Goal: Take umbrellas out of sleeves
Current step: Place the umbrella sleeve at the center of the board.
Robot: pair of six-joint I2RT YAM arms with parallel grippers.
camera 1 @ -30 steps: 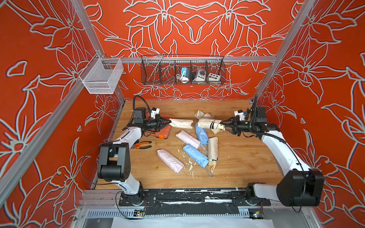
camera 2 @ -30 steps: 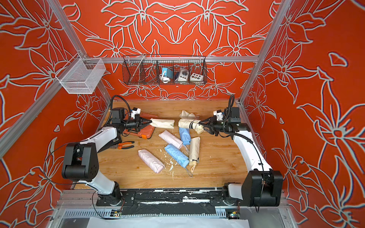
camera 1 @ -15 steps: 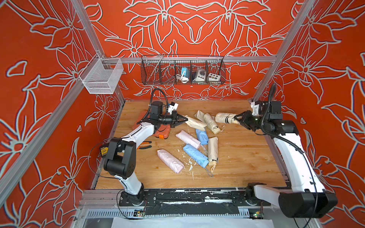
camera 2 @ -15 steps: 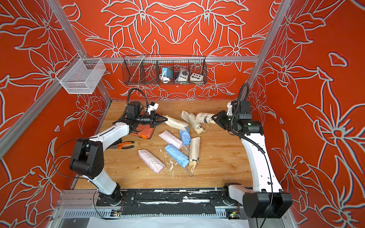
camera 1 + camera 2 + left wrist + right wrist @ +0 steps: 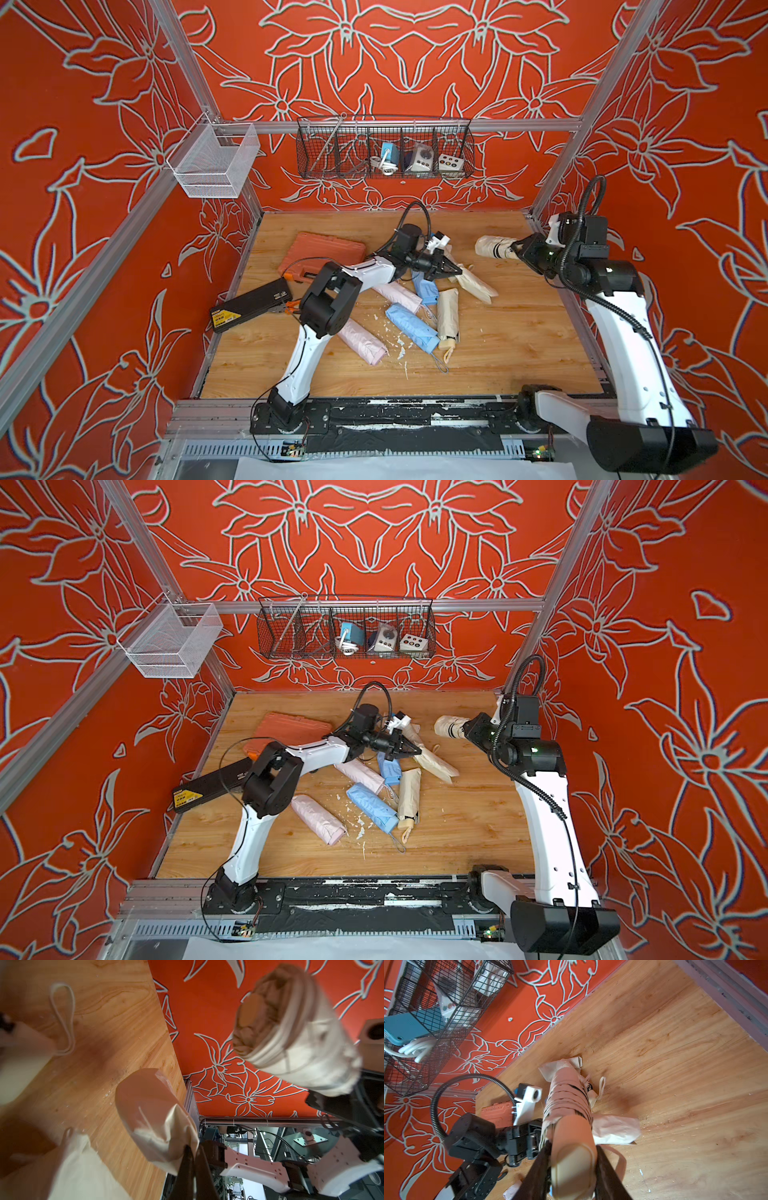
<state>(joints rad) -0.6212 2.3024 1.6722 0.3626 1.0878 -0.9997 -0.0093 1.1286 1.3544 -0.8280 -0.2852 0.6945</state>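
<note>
Gripping cream umbrella (image 5: 448,727) in right gripper (image 5: 468,730), near right wall (image 5: 631,679); pinching cream sleeve (image 5: 437,766) in left gripper (image 5: 417,752), over wooden table (image 5: 478,825).

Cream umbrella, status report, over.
Left gripper shut on cream sleeve, at its end. Right gripper shut on cream umbrella, by the handle; held off table, clear of sleeve. Nothing between the two.

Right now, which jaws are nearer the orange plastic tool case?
Left. The left jaws, pinching a cream fabric sleeve, are mid-table, clear of the orange plastic tool case; the right jaws, gripping a cream pleated umbrella, are beyond them.
</note>
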